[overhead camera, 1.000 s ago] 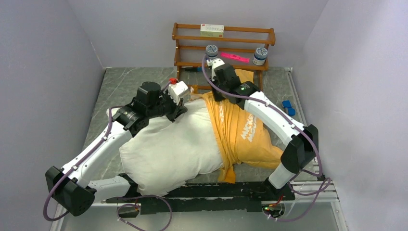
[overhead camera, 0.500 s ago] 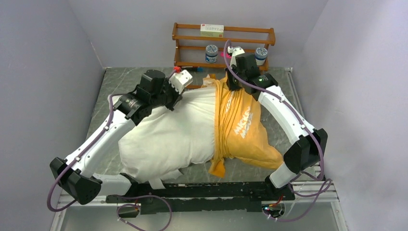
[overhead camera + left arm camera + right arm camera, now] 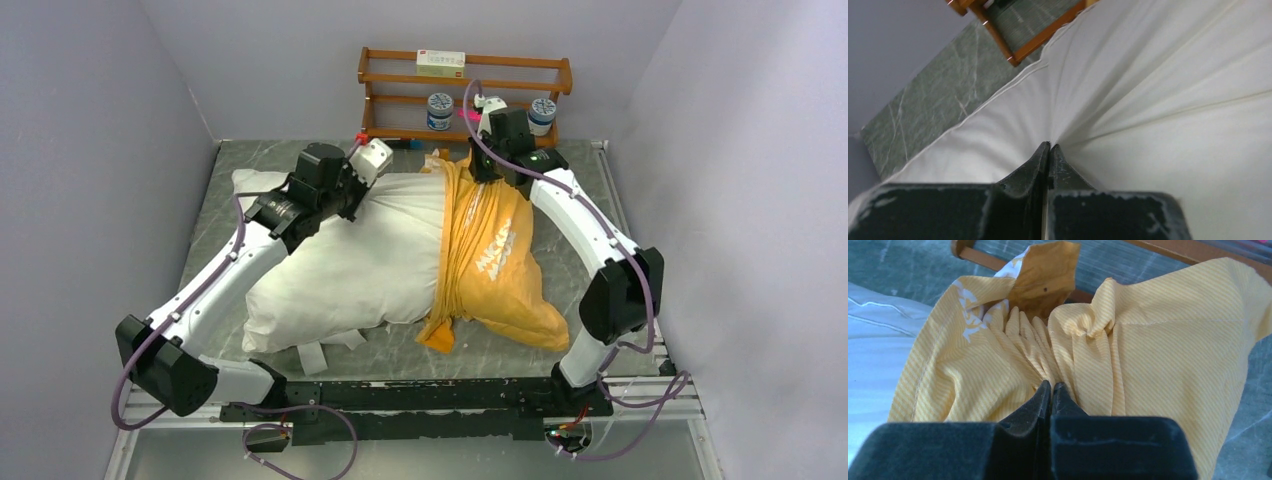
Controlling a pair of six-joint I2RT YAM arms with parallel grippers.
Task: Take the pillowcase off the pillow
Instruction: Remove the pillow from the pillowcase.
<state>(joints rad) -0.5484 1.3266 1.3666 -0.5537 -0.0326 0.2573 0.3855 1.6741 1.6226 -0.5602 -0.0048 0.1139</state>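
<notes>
Left gripper (image 3: 1049,146) pinches the plump white stuffed pillow (image 3: 350,275) as right gripper (image 3: 1051,385), clamped on the orange-yellow fabric pillowcase (image 3: 495,260), hauls it toward upper right, cover still half on.

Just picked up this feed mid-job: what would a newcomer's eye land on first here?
The big white pillow sprawls across the middle, with the orange-yellow pillowcase bunched over only its right end. The left end effector pinches the pillow's far edge; the right end effector pinches gathered pillowcase near the wooden rack.

Lilac walls (image 3: 95,120), grey marbled tabletop (image 3: 245,160), wooden rack (image 3: 520,63), apparently two jars (image 3: 439,109)
</notes>
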